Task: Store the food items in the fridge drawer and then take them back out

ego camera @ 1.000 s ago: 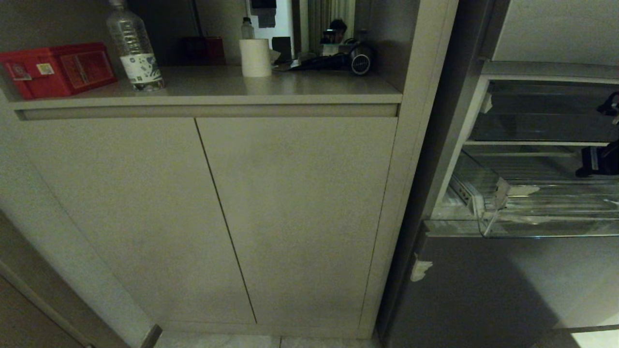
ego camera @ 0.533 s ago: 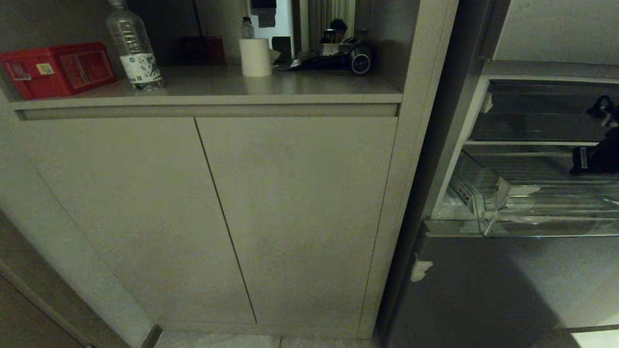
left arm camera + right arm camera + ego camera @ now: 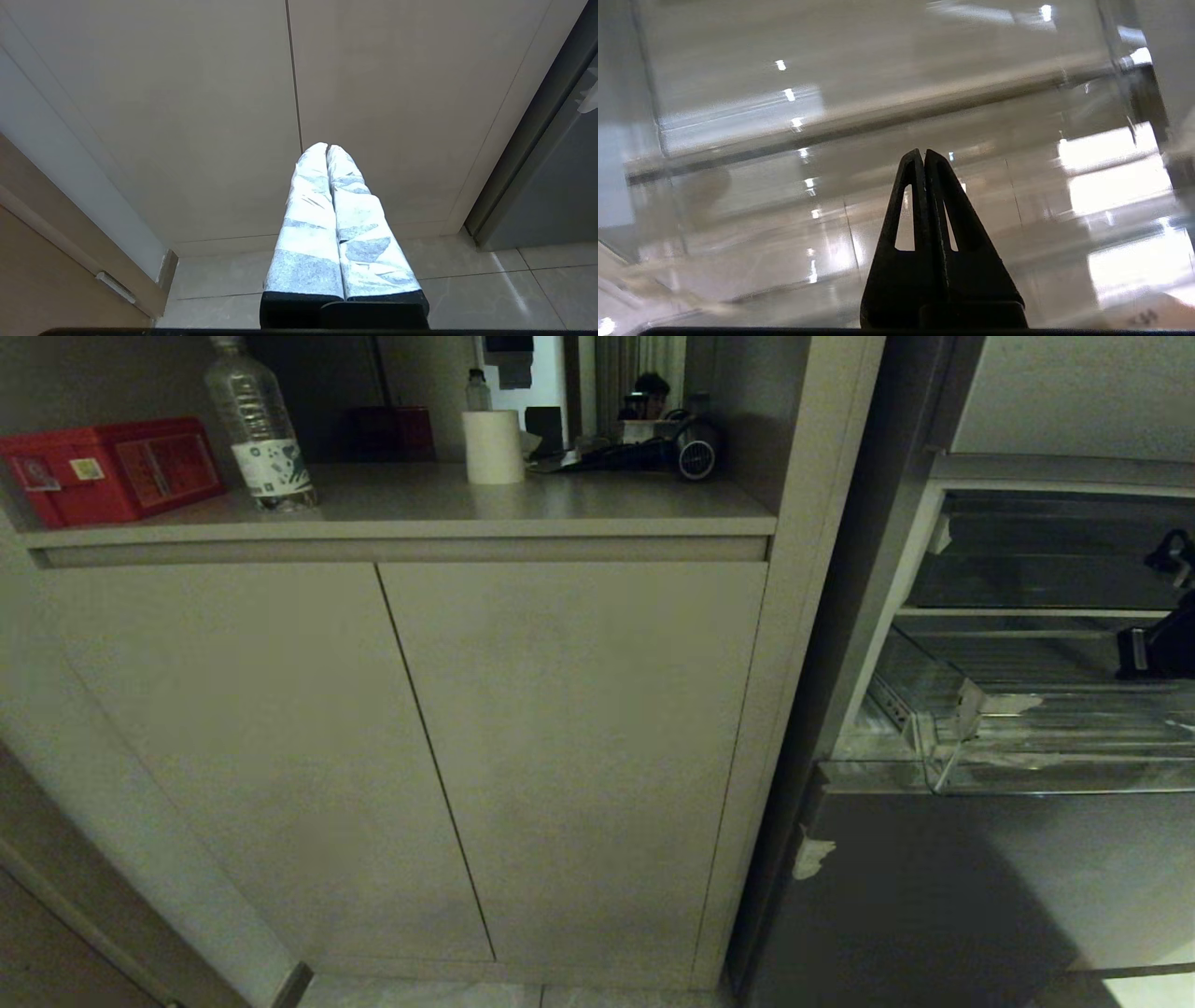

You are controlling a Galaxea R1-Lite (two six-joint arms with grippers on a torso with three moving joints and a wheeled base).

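The fridge drawer (image 3: 1027,777) is pulled out of the open fridge at the right, a clear shallow tray with a ribbed floor and white tape scraps. My right arm (image 3: 1162,649) reaches over it at the picture's right edge. In the right wrist view my right gripper (image 3: 923,151) is shut with nothing between its black fingers, and the drawer's clear plastic (image 3: 738,121) lies close ahead. My left gripper (image 3: 326,147), its fingers wrapped in white, is shut and empty, parked low facing the cabinet doors. The food items are out of view.
A beige cabinet (image 3: 579,747) with two doors fills the left and middle. Its counter holds a red box (image 3: 112,467), a clear water bottle (image 3: 261,429) and a white roll (image 3: 493,446). A darker drawer (image 3: 1036,560) sits above the clear one. Tiled floor (image 3: 467,289) lies below.
My right arm shifted a little leftward over the drawer and then back toward the right edge, still shut. The left arm and everything else stayed put.
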